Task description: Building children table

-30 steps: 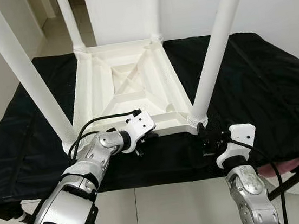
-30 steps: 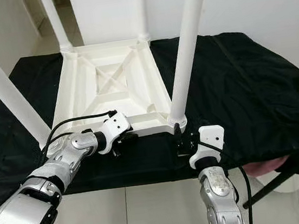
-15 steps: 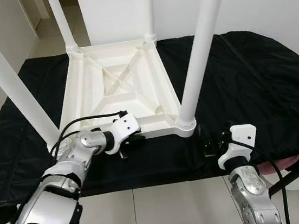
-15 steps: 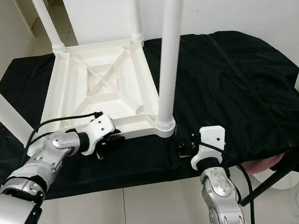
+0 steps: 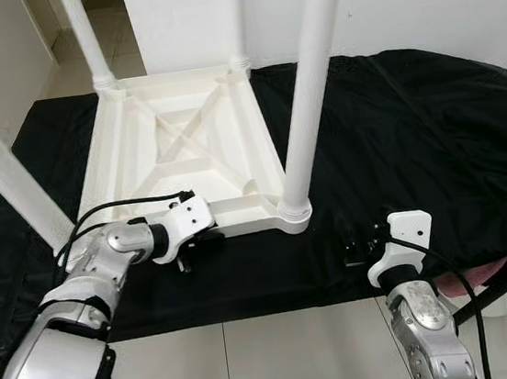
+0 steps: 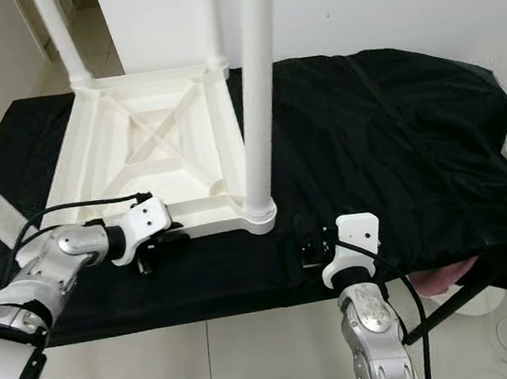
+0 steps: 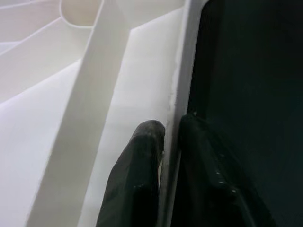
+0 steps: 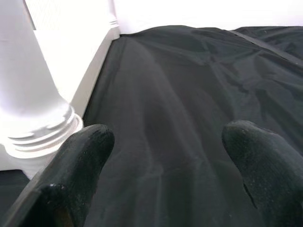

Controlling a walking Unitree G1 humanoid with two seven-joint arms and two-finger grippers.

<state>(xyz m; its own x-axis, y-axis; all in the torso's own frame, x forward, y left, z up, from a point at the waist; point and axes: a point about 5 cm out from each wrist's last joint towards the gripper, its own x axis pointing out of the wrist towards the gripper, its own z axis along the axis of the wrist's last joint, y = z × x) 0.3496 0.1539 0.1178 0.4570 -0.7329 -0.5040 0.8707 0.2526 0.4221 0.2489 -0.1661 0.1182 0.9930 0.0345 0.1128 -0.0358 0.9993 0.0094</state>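
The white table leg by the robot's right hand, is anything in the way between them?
Nothing visible. The right gripper rests open on the black cloth, and only bare cloth lies between it and the leg's base. The left gripper is pinched on the table's near rim.

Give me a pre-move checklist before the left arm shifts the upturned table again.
1. Left gripper shut on the table rim, one of its fingers inside and one outside: ok.
2. Right gripper open and apart from the near leg: ok.
3. Four legs standing up from the corners: ok; tightness cannot tell.
4. Table resting flat on the black cloth: ok.
5. Left cable draped over the rim, snag risk: cannot tell.
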